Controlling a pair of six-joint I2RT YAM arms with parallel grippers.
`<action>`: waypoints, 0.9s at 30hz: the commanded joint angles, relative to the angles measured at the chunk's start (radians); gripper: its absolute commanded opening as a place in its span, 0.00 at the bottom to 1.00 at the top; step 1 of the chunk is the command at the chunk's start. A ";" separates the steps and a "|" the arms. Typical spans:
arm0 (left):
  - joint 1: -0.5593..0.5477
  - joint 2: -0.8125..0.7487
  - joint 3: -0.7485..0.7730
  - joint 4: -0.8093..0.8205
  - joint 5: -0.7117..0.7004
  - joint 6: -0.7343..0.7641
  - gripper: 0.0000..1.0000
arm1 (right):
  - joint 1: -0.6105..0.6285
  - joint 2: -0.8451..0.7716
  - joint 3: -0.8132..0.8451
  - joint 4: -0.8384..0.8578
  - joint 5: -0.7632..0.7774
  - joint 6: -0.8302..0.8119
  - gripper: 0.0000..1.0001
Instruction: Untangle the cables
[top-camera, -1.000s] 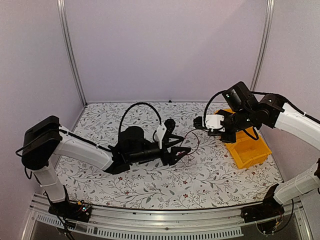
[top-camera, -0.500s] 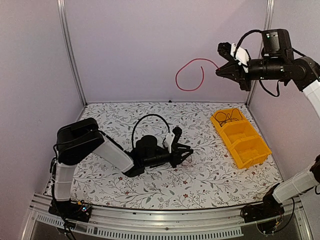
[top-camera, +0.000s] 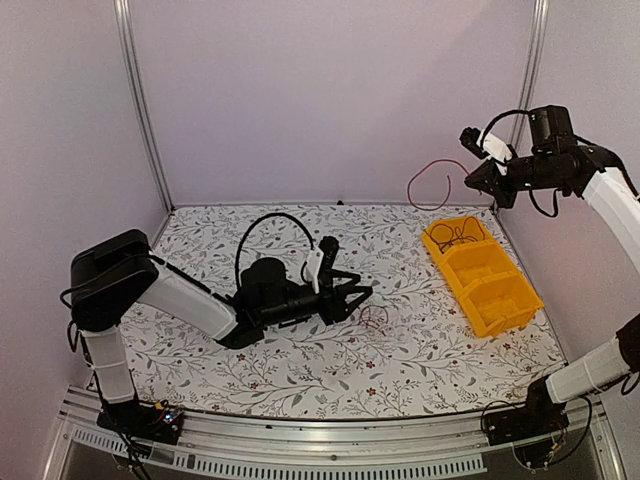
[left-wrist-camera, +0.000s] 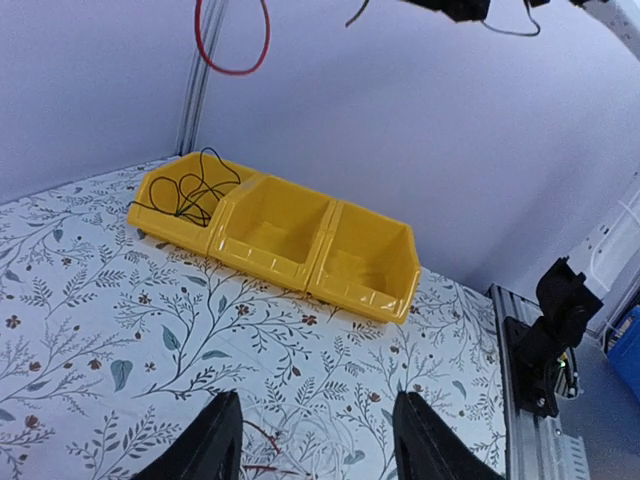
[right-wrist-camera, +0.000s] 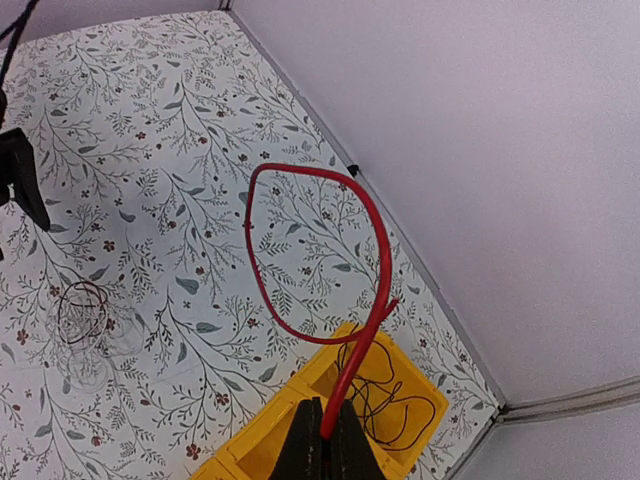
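My right gripper is high above the table's back right, shut on a red cable that curls in a loop in the air above the yellow bin. A black cable lies in the bin's far compartment. A small tangle of red and white cables lies on the floral table in front of my left gripper, which is open and low over the table, fingertips above and short of the tangle.
The yellow bin has three compartments; the two nearer ones hold nothing. Metal frame posts stand at the back corners. The left arm's black hose arches over its wrist.
The right gripper, which lifted the red cable high from the table, has come down toward the bin. The left gripper has shifted slightly left and stays low by the tangle.
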 joint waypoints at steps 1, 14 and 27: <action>0.002 -0.137 -0.014 -0.125 -0.042 0.048 0.54 | -0.130 -0.005 -0.109 0.031 -0.043 -0.069 0.00; 0.001 -0.292 -0.027 -0.298 -0.188 0.114 0.55 | -0.301 0.102 -0.284 0.005 0.166 -0.346 0.00; 0.003 -0.412 -0.047 -0.419 -0.279 0.188 0.57 | -0.301 0.241 -0.394 0.162 0.288 -0.439 0.03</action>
